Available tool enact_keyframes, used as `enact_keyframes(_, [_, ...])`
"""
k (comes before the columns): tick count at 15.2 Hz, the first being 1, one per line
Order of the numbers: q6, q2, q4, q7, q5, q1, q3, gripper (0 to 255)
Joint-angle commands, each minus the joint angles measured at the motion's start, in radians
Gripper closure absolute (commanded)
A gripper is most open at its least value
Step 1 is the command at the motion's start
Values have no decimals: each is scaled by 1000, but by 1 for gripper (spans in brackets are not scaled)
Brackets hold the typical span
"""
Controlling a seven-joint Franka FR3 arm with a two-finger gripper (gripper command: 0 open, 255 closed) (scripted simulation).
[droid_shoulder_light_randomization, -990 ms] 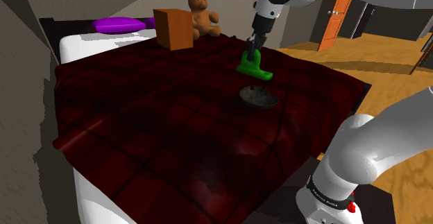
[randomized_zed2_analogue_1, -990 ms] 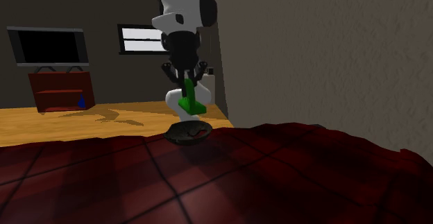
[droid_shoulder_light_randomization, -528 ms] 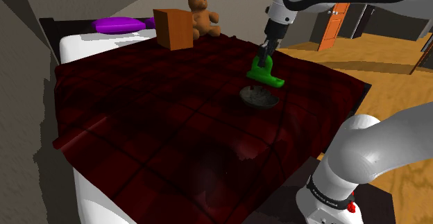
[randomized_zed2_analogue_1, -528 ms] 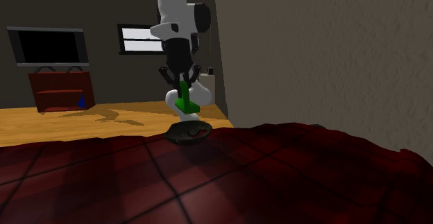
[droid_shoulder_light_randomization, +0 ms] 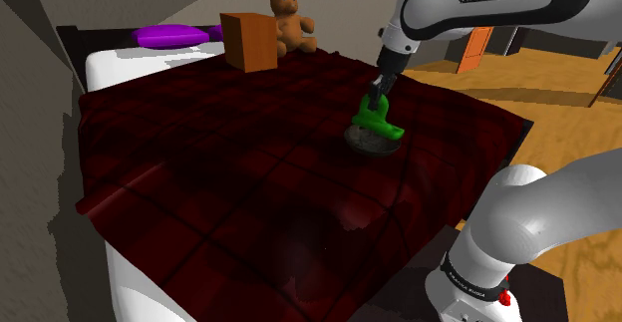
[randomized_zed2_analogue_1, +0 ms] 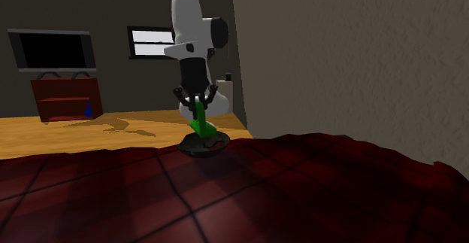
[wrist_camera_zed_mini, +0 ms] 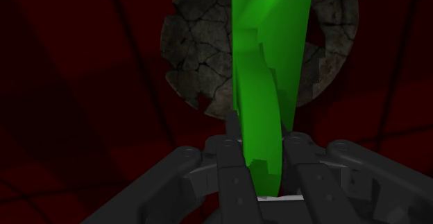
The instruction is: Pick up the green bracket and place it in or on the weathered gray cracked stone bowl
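- At the shoulder view's left, a purple pillow (droid_shoulder_light_randomization: pixel 171 36) lies at the far edge of the bed (droid_shoulder_light_randomization: pixel 199 180). An orange-brown box (droid_shoulder_light_randomization: pixel 248 40) and a brown teddy bear (droid_shoulder_light_randomization: pixel 289 21) stand to its right. All 3 are well apart from my work.
- Further right, my hand (droid_shoulder_light_randomization: pixel 377 96) is closed on the green bracket (droid_shoulder_light_randomization: pixel 380 121). Its 2 fingers clasp the narrow upright end, and the broader foot hangs below.
- The bracket hangs right over the gray cracked stone bowl (droid_shoulder_light_randomization: pixel 367 141), its lower end at or just above the rim. I cannot tell whether they touch.
- I judge the bracket stiff, light and smooth, so it could pivot in a narrow grip. Pinching the thin upright, as I do, suits it.
- The bowl looks shallow. The bracket will probably lie across it, so I should let go low.
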Motion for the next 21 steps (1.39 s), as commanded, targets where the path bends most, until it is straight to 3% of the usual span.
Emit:
enact_keyframes(1, [26, -2, -27, 0, -1, -1, -1, 255])
enact_keyframes(4, [66, -1, -67, -2, -4, -3, -5, 255])
enact_keyframes(12, [71, -1, -71, -2, -4, -3, -6, 255])
enact_keyframes(13, [71, -1, -71, -2, -4, -3, -6, 0])
enact_keyframes(18, [70, -1, -71, -2, -4, -3, -6, 0])
enact_keyframes(21, [-36, -23, 14, -2, -2, -4, 2, 0])
